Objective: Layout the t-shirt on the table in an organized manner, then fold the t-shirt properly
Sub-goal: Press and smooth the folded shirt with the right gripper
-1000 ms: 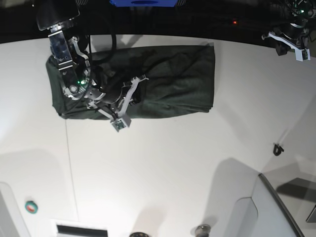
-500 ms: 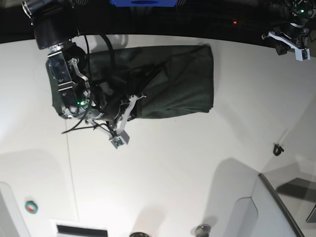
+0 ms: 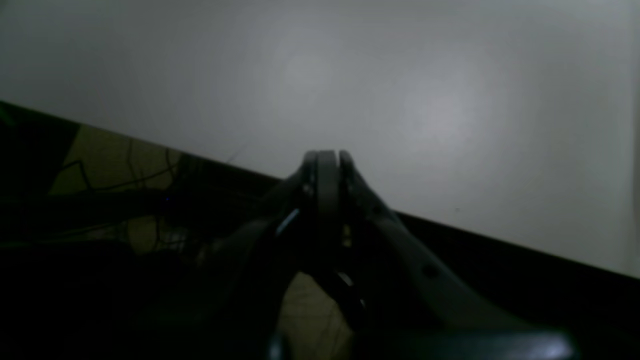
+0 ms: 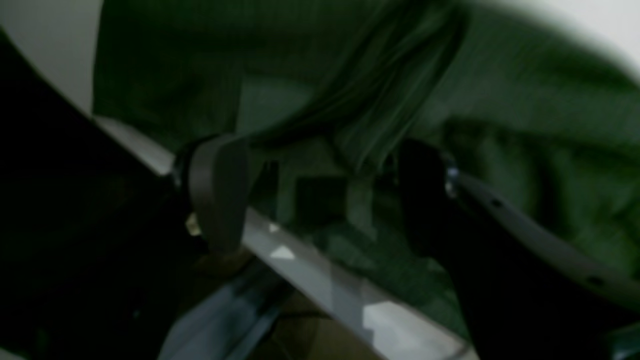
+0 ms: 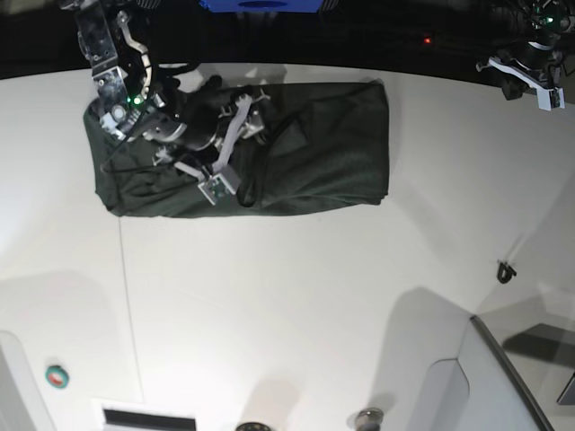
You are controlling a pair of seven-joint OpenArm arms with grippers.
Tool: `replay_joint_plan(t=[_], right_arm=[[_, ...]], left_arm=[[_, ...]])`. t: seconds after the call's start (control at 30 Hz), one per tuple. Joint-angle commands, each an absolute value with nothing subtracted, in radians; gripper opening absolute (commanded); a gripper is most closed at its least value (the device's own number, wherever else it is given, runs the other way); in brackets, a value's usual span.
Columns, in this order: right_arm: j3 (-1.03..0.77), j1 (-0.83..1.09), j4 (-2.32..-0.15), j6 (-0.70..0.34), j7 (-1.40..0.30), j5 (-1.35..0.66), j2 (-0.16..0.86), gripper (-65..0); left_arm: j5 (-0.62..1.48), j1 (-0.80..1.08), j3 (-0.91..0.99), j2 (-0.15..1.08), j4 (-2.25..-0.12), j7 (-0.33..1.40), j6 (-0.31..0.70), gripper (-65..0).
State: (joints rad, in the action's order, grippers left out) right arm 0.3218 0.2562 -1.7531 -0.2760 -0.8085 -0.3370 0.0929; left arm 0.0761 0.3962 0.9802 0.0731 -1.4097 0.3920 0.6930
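The far left part of the table point(image 5: 296, 296) is covered by the t-shirt point(image 5: 314, 148), lying as a long folded band near the far edge. Access from above to the band's left half is blocked by the right gripper point(image 5: 247, 112) and its arm. The band's right half is left uncovered. The broad white surface nearer the camera is unobstructed, apart from a small dark object point(image 5: 506, 270) near the right edge.
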Motion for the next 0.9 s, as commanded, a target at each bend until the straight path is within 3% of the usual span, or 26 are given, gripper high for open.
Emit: replay_joint_plan(t=[0.0,0.37,0.87], right_arm=[[0.341,0.246,-1.758,-0.278,-0.785,-0.351,0.096,-25.2],[0.395,0.188,-1.561,-0.278,-0.782,-0.354,0.015,-27.0],[0.39,0.125,-1.491,-0.278,-0.782,-0.354,-0.019,-27.3]], left_arm=[[0.088,0.4,0.986,0.088,-1.425,0.372,0.698,-65.0],[0.087,0.372,0.986,0.105,-1.372,0.372,0.698,-65.0],[0.087,0.372,0.989,0.125,-1.325,0.372,0.698,-65.0]])
